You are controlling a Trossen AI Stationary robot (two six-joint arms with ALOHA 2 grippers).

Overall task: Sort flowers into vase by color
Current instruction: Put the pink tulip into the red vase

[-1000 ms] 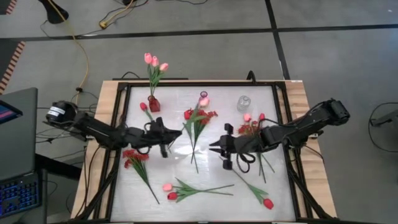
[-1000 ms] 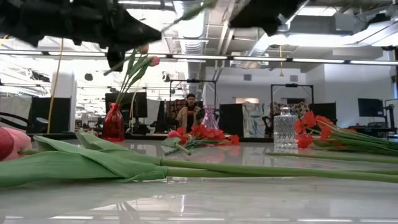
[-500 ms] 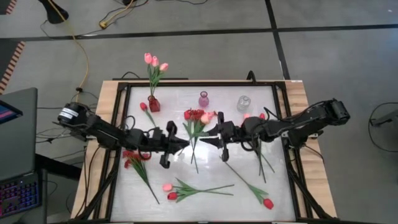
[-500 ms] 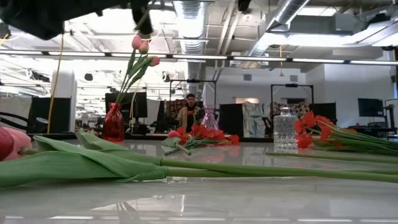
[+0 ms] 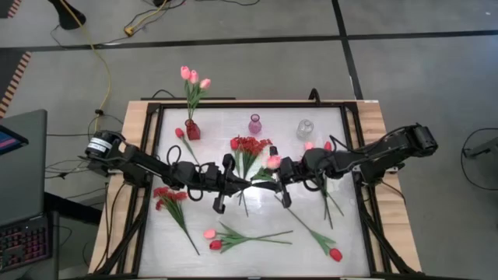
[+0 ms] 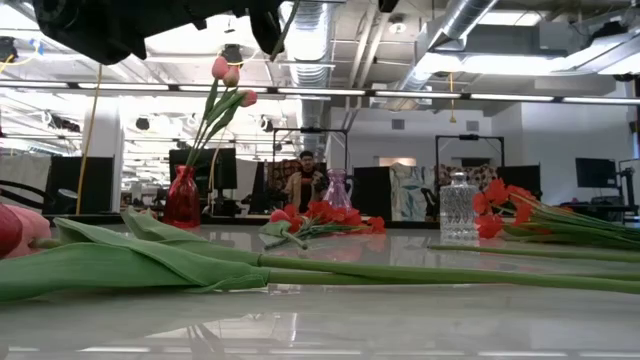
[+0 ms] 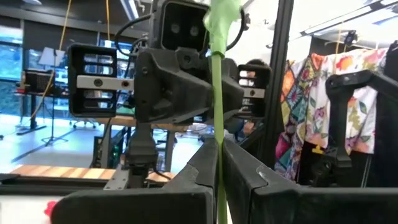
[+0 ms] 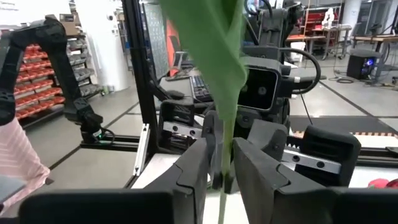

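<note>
A pink tulip point(image 5: 274, 161) on a thin green stem hangs over the table's middle, where my two grippers meet tip to tip. My left gripper point(image 5: 247, 185) reaches in from the left and is shut on the stem. My right gripper point(image 5: 264, 177) faces it from the right, partly open around the same stem. At the back stand a red vase point(image 5: 192, 130) with pink tulips point(image 5: 193, 76), a purple vase point(image 5: 254, 124) and a clear vase point(image 5: 305, 128). Other flowers lie flat on the table. My left gripper has the tulip's bare stem point(image 7: 217, 124) pinched between its two fingers. It comes level from the table's left, fingers across the stem. The stem stands about upright, clear of the table. My right gripper has the stem and a leaf folded along it point(image 8: 227, 134) between its two fingers. It comes level from the table's right, fingers across the stem. The leaf rises above the fingers and the flower is lifted clear.
Lying on the table are red blossoms point(image 5: 247, 146) just behind the grippers, a red spray point(image 5: 167, 194) at the left, tulips point(image 5: 212, 237) near the front, a red tulip point(image 5: 334, 254) front right, and a bunch point(image 5: 315, 159) under the right arm. A dark frame point(image 5: 156, 109) rims the table.
My left gripper has travelled toward the table's right and risen, meeting the right gripper at the middle. My right gripper has tipped up to level. The pink tulip's head has swung from beside the purple vase toward the near edge, and its stem now stands upright.
</note>
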